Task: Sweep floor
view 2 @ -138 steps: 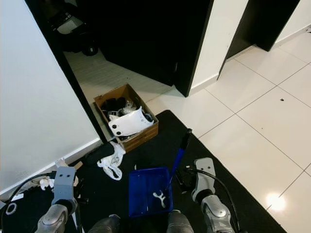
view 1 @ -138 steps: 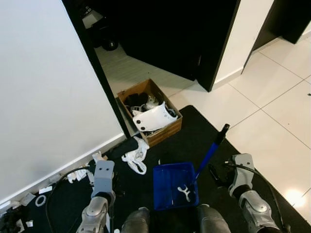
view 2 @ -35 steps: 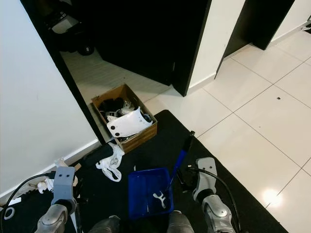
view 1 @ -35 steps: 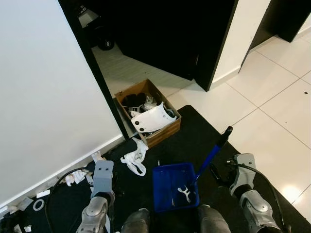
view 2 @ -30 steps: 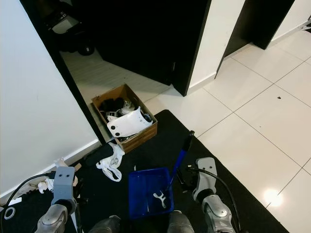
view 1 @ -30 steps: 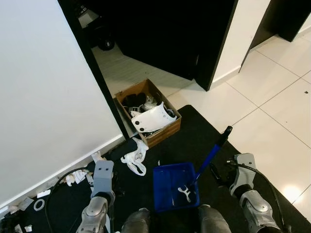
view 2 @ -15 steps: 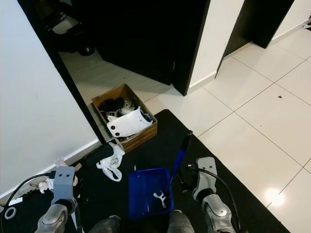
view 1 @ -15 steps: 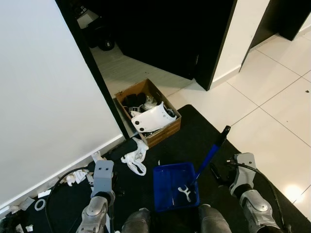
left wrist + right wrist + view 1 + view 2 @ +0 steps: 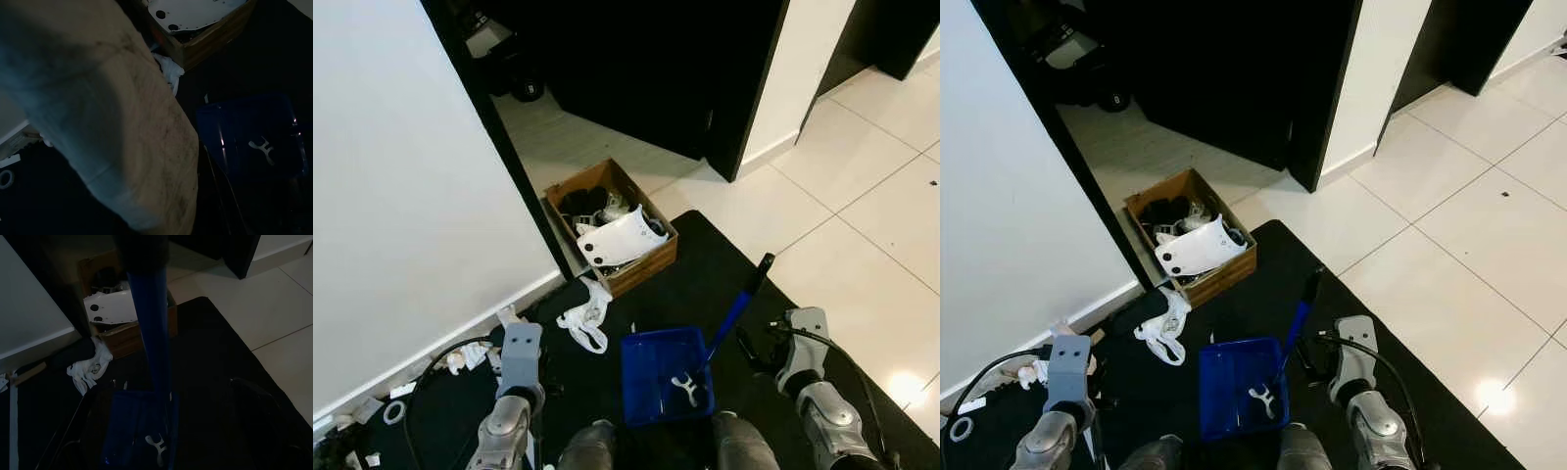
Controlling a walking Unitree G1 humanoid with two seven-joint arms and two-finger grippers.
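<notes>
**Blue dustpan on the black mat, with both grippers hard to read**

The blue plastic dustpan lies on the black floor mat, just ahead of the robot's feet, with a small white forked piece inside it; its long blue handle with a black grip leans up toward 1 o'clock. The right gripper sits just beside the handle at 4 o'clock of it, but its fingers are dark against the mat, so I cannot tell if they clasp the handle or are apart; in the right wrist view the handle crosses close before the camera and is blurred at its upper end. The left gripper hangs at 9 o'clock of the dustpan; a pale blurred mass covers much of the left wrist view, what it is I cannot tell, and the fingers' state I cannot tell either. An open brown cardboard box holding a white plastic shell stands at 11 o'clock of the dustpan; a crumpled white plastic bag lies between them. Small white scraps lie along the white wall, partly cut off by the picture's edge.
</notes>
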